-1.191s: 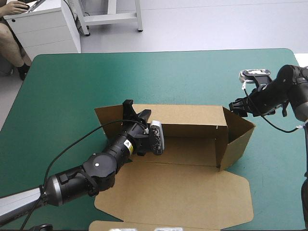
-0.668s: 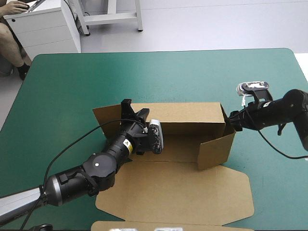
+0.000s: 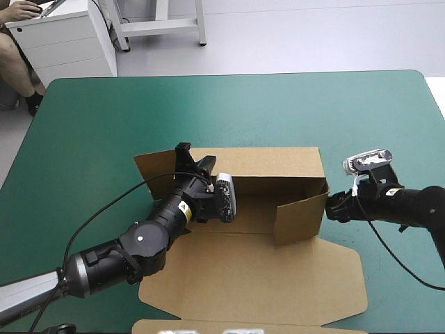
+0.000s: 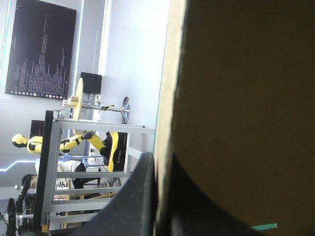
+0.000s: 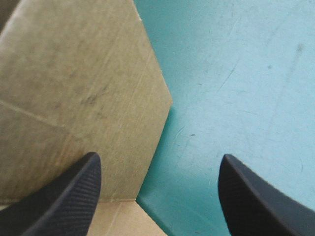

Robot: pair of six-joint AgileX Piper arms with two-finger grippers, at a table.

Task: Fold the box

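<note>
High view shows the box [image 3: 254,217] mid-table, long axis left to right: the right gripper [image 3: 334,207], fingers wide apart, is just beside its right end flap [image 3: 300,221], the left gripper [image 3: 195,160] pinches its far wall [image 3: 271,163].

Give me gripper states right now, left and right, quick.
Left gripper: shut on the box, jaws clamping its far wall.
Right gripper: open, holding nothing, at the box's right end.
</note>
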